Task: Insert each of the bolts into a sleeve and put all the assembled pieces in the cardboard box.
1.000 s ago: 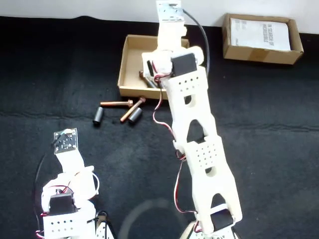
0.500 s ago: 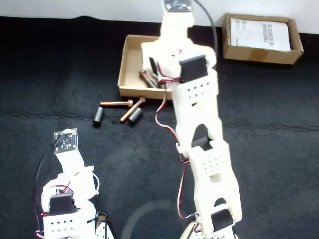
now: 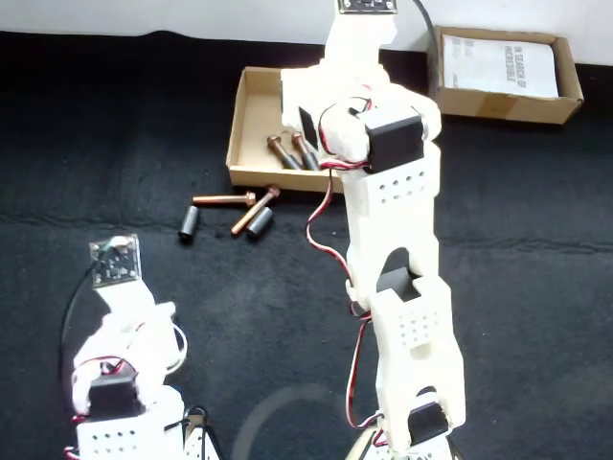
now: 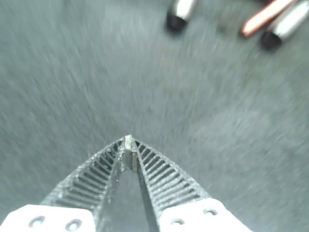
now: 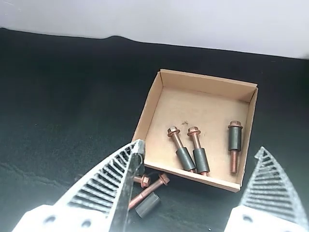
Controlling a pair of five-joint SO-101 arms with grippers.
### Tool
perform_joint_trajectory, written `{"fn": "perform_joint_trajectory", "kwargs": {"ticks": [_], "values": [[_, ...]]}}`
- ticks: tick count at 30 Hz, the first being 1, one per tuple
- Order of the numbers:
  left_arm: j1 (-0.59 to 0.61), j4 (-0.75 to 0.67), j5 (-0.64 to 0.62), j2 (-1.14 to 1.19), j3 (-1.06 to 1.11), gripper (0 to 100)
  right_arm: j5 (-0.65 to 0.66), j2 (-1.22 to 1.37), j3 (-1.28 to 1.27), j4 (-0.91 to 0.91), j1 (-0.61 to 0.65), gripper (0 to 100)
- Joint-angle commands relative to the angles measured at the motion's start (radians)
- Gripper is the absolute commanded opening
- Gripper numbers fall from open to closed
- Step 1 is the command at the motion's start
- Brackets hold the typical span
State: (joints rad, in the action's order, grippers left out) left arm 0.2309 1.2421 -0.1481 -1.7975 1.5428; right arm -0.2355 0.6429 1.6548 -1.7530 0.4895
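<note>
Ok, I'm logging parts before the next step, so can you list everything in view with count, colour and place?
assembled copper bolts in dark sleeves: three, copper and dark grey, lying inside the open box
open brown cardboard box: one, brown, on the cloth under the right arm
loose copper bolts: two, copper, on the cloth just outside that box
loose dark cylindrical sleeves: two, dark grey, on the cloth beside the loose bolts
second cardboard box: one, brown, holding a white sheet, by the wall
black cloth: one, covering the table
left claw: one, white, shut, over bare cloth
right claw: one, white, open, above the open box
</note>
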Motion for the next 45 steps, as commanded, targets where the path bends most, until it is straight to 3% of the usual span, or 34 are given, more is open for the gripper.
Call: {"fn": "perform_joint_trajectory", "kwargs": {"ticks": [1, 7, 11, 19, 27, 33, 39, 45], "values": [[0.012, -0.017, 0.0, -0.01, -0.143, 1, 0.005, -0.088, 0.031, -0.013, -0.008, 32.1], [0.01, -0.009, -0.005, -0.004, -0.291, 1, 0.0, -0.263, -0.329, -0.013, -0.004, 32.1], [0.01, -0.009, -0.008, 0.022, -0.335, 1, -0.069, -0.41, -0.654, -0.012, -0.004, 32.1], [0.012, -0.008, -0.009, 0.446, -0.541, 1, -0.176, -0.57, -1.104, -0.008, -0.004, 32.1], [0.012, -0.008, -0.009, 0.74, -0.699, 1, -0.304, -0.547, -1.296, 0.065, -0.004, 32.1], [0.012, 0.121, -0.009, 0.874, -0.774, 1, -0.437, -0.506, -1.386, 0.242, 0.036, 32.1], [0.012, 0.149, -0.009, 0.931, -0.785, 1, -0.589, -0.455, -1.451, 0.4, 0.093, 32.1], [0.024, 0.17, -0.028, 0.934, -0.786, 1, -0.652, -0.377, -1.478, 0.536, 0.105, 32.1]]}}
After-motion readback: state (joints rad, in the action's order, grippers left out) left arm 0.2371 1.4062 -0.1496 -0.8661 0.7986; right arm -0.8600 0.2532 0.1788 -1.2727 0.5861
